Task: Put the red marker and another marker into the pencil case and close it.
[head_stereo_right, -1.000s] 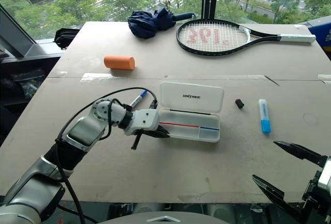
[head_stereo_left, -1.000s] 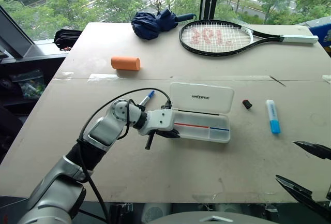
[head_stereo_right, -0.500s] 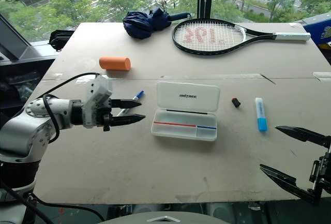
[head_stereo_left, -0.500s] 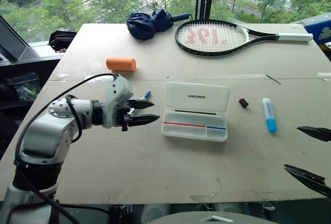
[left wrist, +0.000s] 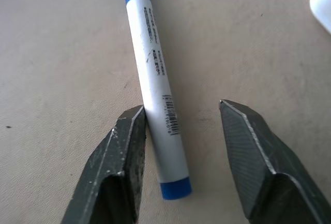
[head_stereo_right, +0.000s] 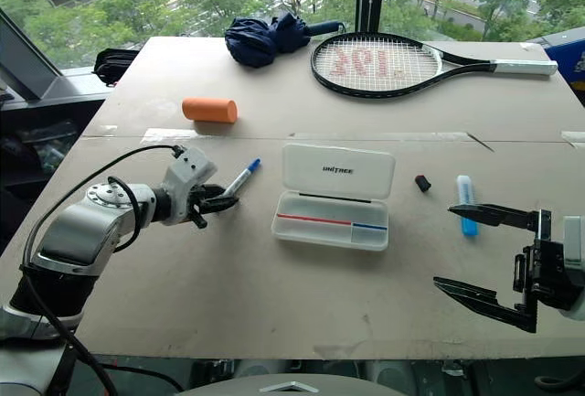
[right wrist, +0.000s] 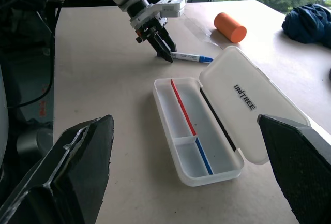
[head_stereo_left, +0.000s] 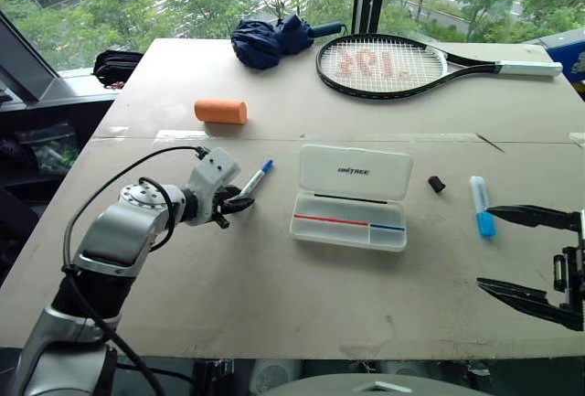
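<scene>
Flat rectangular white plastic pencil case (head_stereo_left: 350, 204) with rounded corners: lies open near the middle of the beige board table (head_stereo_left: 302, 295), its hinged lid, printed with dark "UNITREE" lettering, laid back on the far side, its translucent tray on the near side. Inside the tray, a thin red strip (head_stereo_left: 330, 220) lies lengthwise, and a thin blue strip sits to the right of it; what that strip is cannot be told. White marker with blue cap (left wrist: 155, 84): lies on the table to the left of the case, apart from it, slanting near-left to far-right. Left gripper (head_stereo_left: 239, 203): down at the near end of this marker, its two black fingers parted and straddling the barrel, one finger (left wrist: 126, 146) touching it and the other standing clear; the marker rests on the table, not clamped. Right gripper (head_stereo_right: 489, 254): at the near right, above the table, fingers spread wide with nothing between them. Short white and light-blue marker (head_stereo_left: 481, 205) and small black cap (head_stereo_left: 437, 184): on the table right of the case. Orange cylinder (head_stereo_left: 221, 112), folded navy umbrella (head_stereo_left: 279, 39), black tennis racket (head_stereo_left: 411, 64): along the far part of the table.
</scene>
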`<state>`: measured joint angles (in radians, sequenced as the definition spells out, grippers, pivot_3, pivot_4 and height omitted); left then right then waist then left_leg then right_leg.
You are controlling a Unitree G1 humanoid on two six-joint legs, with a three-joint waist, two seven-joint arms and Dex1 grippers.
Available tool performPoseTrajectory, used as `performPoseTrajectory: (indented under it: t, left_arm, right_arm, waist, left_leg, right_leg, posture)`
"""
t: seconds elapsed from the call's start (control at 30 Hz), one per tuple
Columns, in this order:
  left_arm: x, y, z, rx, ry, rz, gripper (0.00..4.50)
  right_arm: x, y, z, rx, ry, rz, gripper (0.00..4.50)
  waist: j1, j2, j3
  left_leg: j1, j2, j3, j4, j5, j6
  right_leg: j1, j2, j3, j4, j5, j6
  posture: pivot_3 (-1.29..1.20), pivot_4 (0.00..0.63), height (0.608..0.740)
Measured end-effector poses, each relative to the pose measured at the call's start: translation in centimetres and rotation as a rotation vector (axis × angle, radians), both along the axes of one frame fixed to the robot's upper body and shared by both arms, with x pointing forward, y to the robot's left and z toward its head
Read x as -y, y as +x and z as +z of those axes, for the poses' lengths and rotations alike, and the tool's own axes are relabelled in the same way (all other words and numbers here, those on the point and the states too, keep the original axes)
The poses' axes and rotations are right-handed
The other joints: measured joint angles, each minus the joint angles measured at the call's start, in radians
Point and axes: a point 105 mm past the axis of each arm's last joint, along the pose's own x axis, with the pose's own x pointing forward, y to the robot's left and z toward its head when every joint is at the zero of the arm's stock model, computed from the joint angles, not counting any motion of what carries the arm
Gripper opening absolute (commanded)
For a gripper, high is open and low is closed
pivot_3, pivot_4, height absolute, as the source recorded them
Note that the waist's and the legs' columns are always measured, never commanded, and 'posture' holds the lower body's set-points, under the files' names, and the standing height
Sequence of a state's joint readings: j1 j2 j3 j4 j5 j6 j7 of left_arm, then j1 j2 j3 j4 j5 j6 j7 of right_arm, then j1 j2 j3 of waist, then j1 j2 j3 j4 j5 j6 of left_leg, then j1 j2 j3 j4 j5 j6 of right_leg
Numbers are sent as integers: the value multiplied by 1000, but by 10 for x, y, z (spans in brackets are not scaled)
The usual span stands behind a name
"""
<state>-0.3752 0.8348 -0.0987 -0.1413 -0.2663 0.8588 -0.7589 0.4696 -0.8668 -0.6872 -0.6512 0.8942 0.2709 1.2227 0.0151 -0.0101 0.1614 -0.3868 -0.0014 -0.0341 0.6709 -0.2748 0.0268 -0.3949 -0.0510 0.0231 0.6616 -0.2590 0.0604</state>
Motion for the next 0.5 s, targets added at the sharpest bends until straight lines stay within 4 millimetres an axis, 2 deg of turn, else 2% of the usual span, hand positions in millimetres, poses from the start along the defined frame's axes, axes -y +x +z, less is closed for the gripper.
performPoseTrajectory:
  t: [0.03, 0.13, 0.23, 0.3, 0.37, 0.4, 0.47, 0.5]
  left_arm:
    - [0, 1, 0, 8, 6, -10, 68]
    - [-1, 3, -1, 19, 4, -46, 16]
    - [4, -3, 4, -6, -71, -133, 15]
    - [14, -14, 18, -34, -142, -265, 15]
    - [23, -24, 43, -37, -138, -426, 15]
    - [30, -26, 60, -12, -117, -512, 15]
    - [50, -25, 80, 43, -83, -653, 15]
    - [57, -25, 82, 51, -80, -690, 15]
  right_arm:
    - [1, -1, -2, -9, 5, -9, 4500]
    - [5, -6, -7, -25, 14, -42, 4500]
    - [8, -11, -11, -32, 20, -76, 4500]
    - [9, -15, -14, -44, 25, -94, 4500]
    - [13, -19, -16, -47, 22, -131, 4500]
    - [16, -22, -18, -51, 15, -149, 4500]
    - [19, -25, -20, -51, 9, -175, 4500]
    - [19, -26, -20, -52, 7, -177, 4500]
  waist:
    - [1, 1, -1]
    - [2, 2, -1]
    - [0, 1, -1]
    - [-1, -1, 1]
    - [2, -2, 1]
    - [5, -1, 1]
    - [8, 0, 0]
    - [7, 1, -1]
  left_leg:
    - [0, 0, 0, 0, 0, 0]
    - [1, 0, 0, 0, 0, 0]
    - [0, 0, 0, 0, 0, 0]
    - [-2, 1, 0, 0, 0, 0]
    - [-4, 1, -1, 1, 0, 0]
    - [-5, 0, -2, 1, 0, 0]
    - [-4, -2, -1, 1, 0, 0]
    - [-4, -3, 0, 2, 0, 0]
  right_leg:
    - [0, 0, 0, 0, 0, 0]
    - [1, -1, 0, 0, 0, 0]
    - [0, -1, 0, 0, 0, 0]
    - [-2, -2, -1, 0, 0, 0]
    - [-3, -1, -3, -1, 0, 0]
    - [-2, -1, -3, -1, 0, 0]
    - [-1, -2, -2, -1, 0, 0]
    - [-1, -2, -1, -1, 0, 0]
  posture:
    - [0, 150, 730]
    - [0, 150, 730]
    - [0, 150, 730]
    - [0, 150, 730]
    - [0, 150, 730]
    - [0, 150, 730]
    - [0, 150, 730]
    - [0, 150, 730]
